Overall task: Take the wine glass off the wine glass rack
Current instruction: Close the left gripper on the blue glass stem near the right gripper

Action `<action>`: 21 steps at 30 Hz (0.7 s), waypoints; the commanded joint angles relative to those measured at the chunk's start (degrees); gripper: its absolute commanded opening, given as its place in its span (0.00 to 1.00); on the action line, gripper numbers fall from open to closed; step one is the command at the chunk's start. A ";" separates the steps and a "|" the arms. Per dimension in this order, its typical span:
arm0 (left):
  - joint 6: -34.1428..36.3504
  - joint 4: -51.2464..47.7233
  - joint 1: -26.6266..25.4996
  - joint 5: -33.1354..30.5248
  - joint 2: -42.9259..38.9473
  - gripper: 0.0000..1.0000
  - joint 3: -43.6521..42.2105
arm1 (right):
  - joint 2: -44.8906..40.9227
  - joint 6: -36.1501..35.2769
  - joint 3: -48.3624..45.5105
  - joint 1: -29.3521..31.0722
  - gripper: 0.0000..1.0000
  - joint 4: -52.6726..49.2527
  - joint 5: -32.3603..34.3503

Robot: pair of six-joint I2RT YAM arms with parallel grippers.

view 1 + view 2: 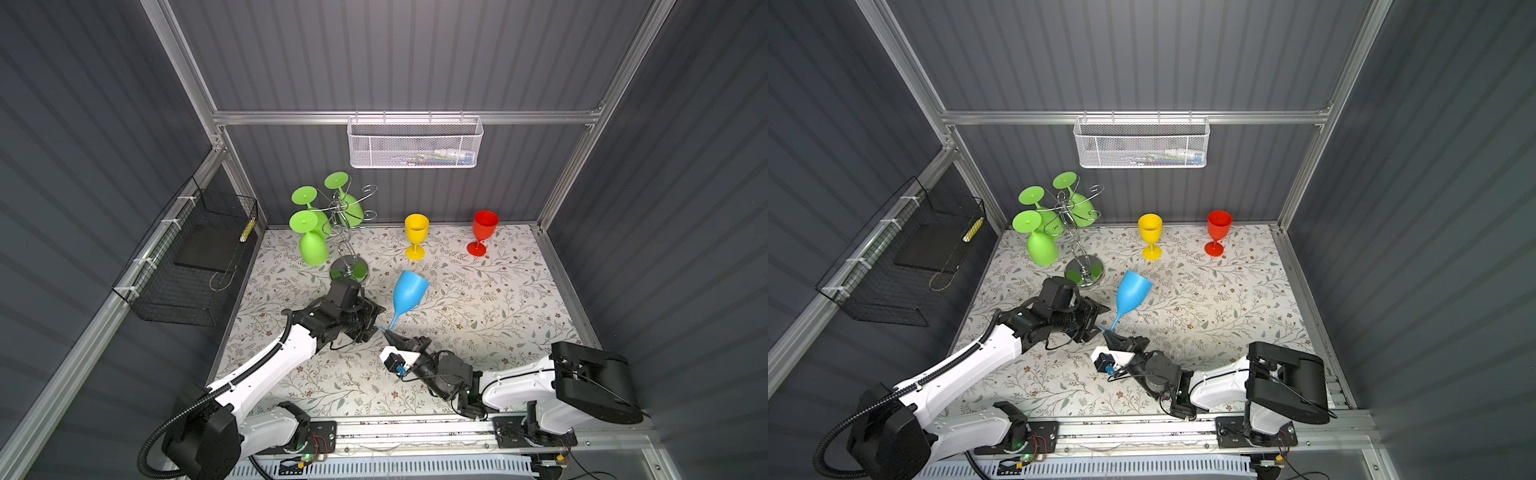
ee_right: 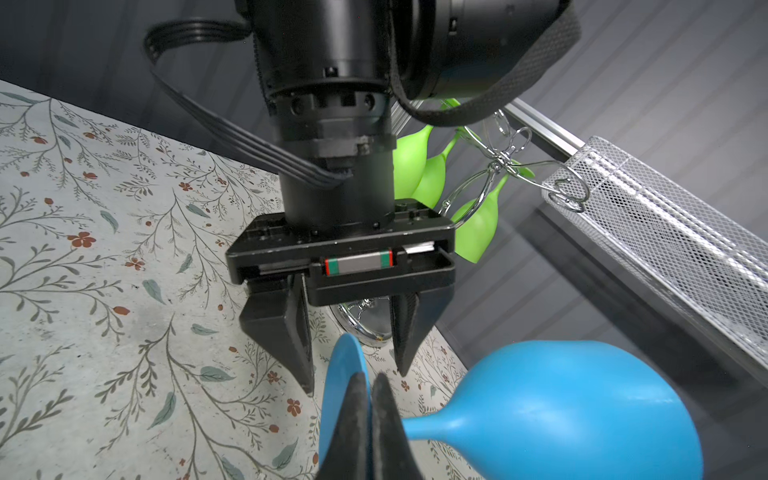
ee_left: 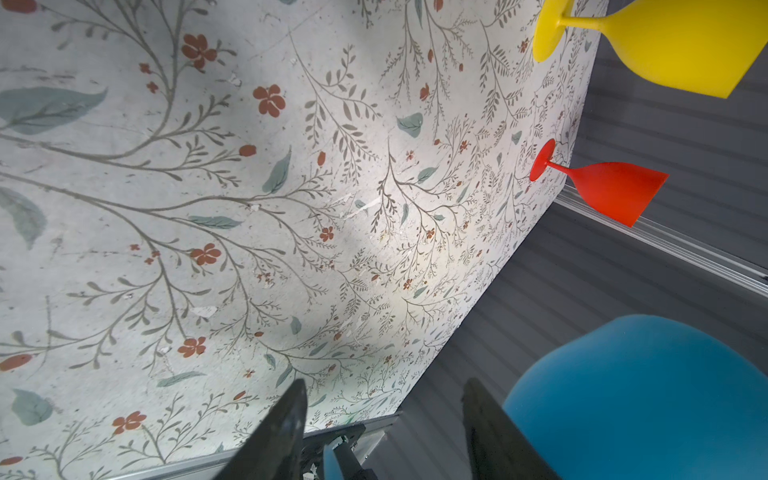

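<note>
In front of the shiny chrome wire wine glass rack [image 1: 349,268] and slightly to its right, a sky-blue plastic wine glass [image 1: 409,291] is held tilted over the floral-patterned counter [image 1: 478,316], off the rack. The right claw [image 1: 390,334] is pressed together on this glass's round foot. The left claw [image 1: 376,316] sits just beside that foot, spread and empty. Three lime-green plastic wine glasses [image 1: 312,245] hang upside down from the rack's arms. To the rack's right, a yellow plastic wine glass [image 1: 416,235] and a red plastic wine glass [image 1: 482,230] stand upright.

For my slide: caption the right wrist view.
Right gripper pinches a blue plastic wine glass by its foot; open left gripper faces it.
</note>
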 commanded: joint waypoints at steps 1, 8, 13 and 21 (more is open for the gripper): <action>-1.65 2.03 -0.33 2.05 1.06 0.58 -0.27 | 0.85 -0.86 0.35 0.11 0.00 2.61 0.75; -1.85 1.77 -0.34 1.81 0.46 0.52 -0.39 | 2.56 -1.73 0.81 0.19 0.00 3.64 1.57; -2.12 1.98 -0.31 2.11 0.40 0.48 -0.81 | 2.98 -2.18 1.18 0.17 0.00 3.59 1.85; -2.42 2.20 -0.33 2.43 -0.15 0.45 -1.40 | 4.21 -3.05 1.71 0.00 0.00 4.72 2.68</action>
